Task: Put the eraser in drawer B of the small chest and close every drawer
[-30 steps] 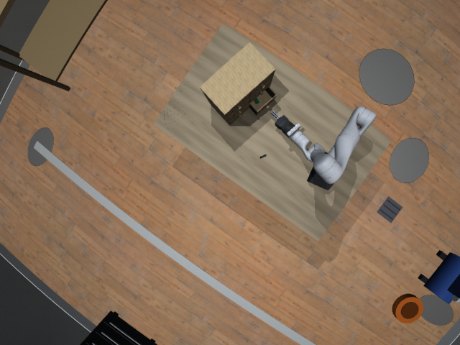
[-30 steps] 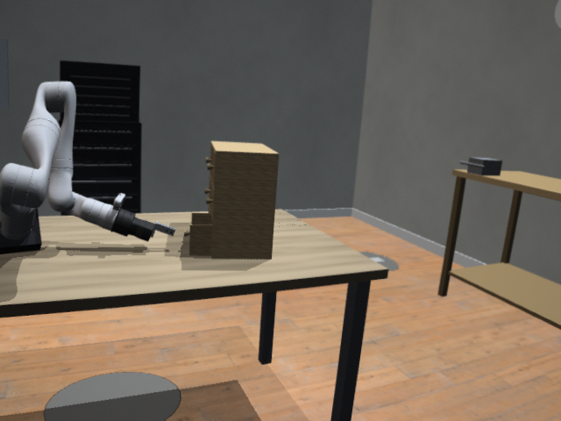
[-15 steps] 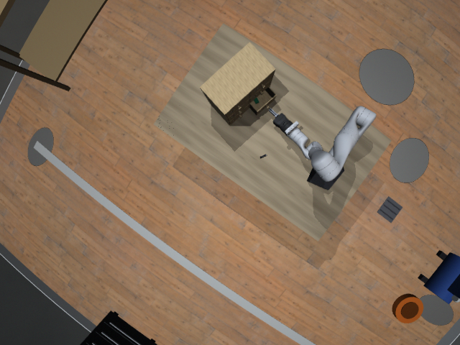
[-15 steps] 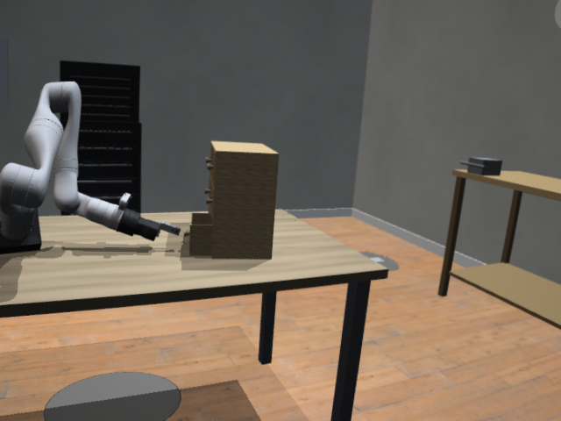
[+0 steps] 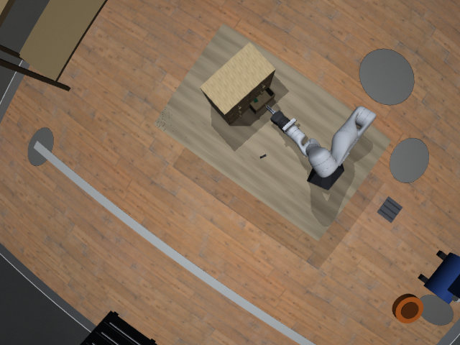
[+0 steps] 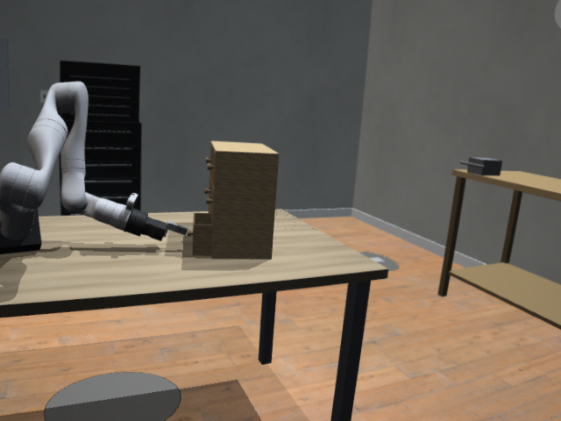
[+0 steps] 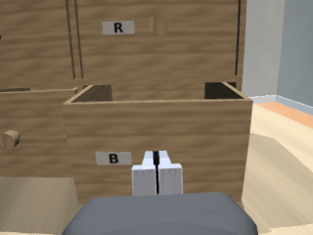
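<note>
The wooden chest [image 5: 237,75] [image 6: 244,199] [image 7: 156,59] stands on the table [image 5: 223,148] [image 6: 136,272]. Its bottom drawer marked B [image 5: 259,107] [image 6: 202,235] [image 7: 196,137] is pulled partly out. A small green thing [image 5: 255,99], which looks like the eraser, lies inside this drawer. My gripper [image 5: 268,108] [image 6: 183,230] [image 7: 156,164] is shut and empty. It points slanting down at the middle of the drawer's front, right at it, and hides the knob there. The wrist view does not show the inside of the drawer.
A small dark object [image 5: 263,156] lies on the table in front of the chest, away from the arm. The drawer marked R [image 7: 117,27] above is pushed in, and so are the drawers to the left. The arm's base [image 5: 325,178] stands near the table's end.
</note>
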